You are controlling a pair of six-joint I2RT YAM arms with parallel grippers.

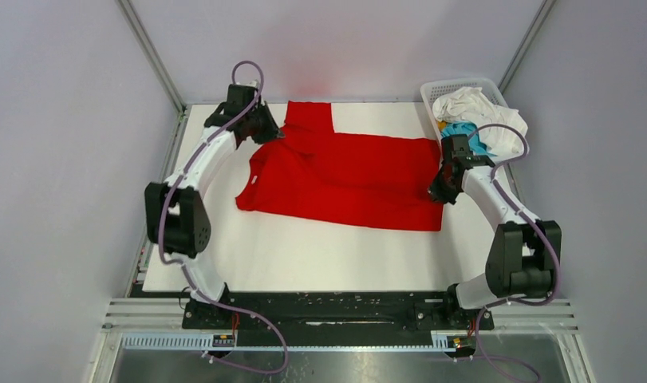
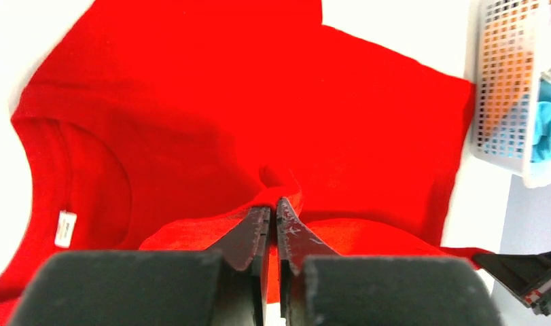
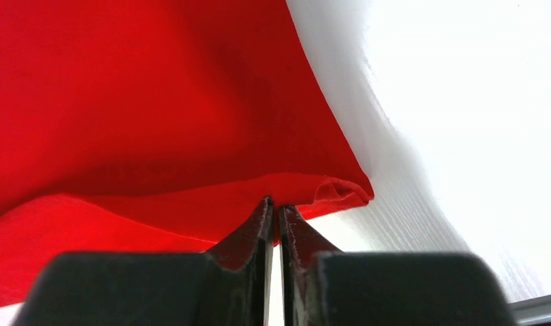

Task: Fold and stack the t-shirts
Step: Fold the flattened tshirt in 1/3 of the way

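White table (image 1: 304, 255): large plain red cloth t-shirt (image 1: 344, 175) lies across middle, near edge partly lifted over body. Fold looks only begun.
White plastic lattice basket (image 1: 463, 83), far right corner: crumpled white t-shirt (image 1: 471, 108) and teal-blue t-shirt (image 1: 463, 132) inside, unfolded. No stack yet.
Left gripper (image 2: 272, 204): jaws pinched on red cloth near sleeve.
Right gripper (image 3: 274, 202): jaws pinched on hem corner.
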